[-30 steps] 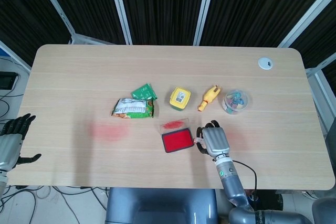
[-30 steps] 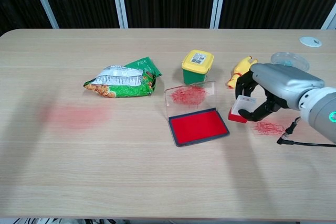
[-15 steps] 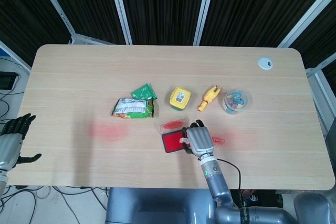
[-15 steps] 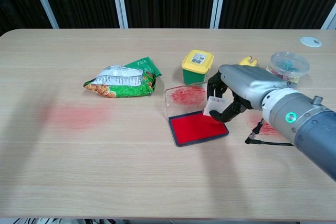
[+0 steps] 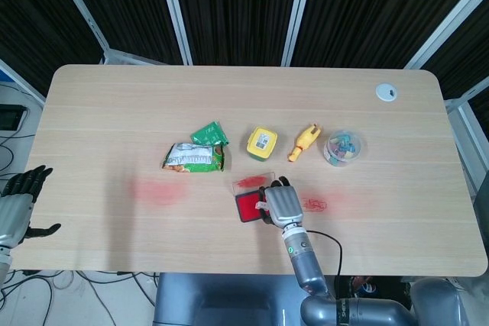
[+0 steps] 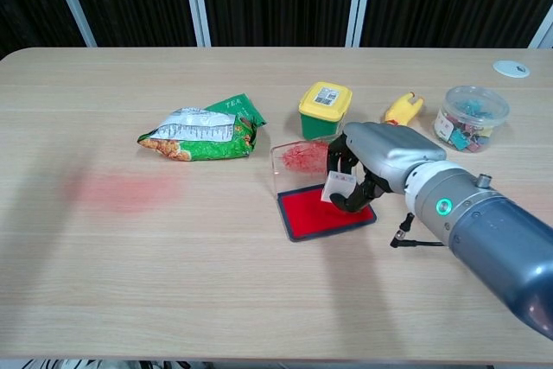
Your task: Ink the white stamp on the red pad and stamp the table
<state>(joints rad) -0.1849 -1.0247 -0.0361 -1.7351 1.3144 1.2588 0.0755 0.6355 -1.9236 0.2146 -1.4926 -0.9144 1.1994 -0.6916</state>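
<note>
The white stamp [image 6: 338,185] is gripped in my right hand [image 6: 367,164], held over the right part of the red ink pad [image 6: 313,212]. From the head view the right hand [image 5: 280,202] covers the pad's right side [image 5: 246,206], and the stamp shows only as a pale edge [image 5: 267,204]. Whether the stamp face touches the pad I cannot tell. The pad's clear lid [image 6: 300,159] stands open behind it, smeared red. My left hand [image 5: 17,202] hangs off the table's left edge, fingers apart and empty.
A green snack bag [image 6: 203,132], a yellow-lidded green tub [image 6: 324,109], a yellow toy [image 6: 403,108] and a clear tub of clips [image 6: 469,116] sit behind the pad. Red ink smudges [image 5: 315,204] mark the table at left [image 6: 121,190] and right of the pad. A black cable [image 6: 415,239] trails from the wrist.
My right hand has carried the stamp leftwards from the red scribble on the table to above the ink pad. The left hand has not moved.
</note>
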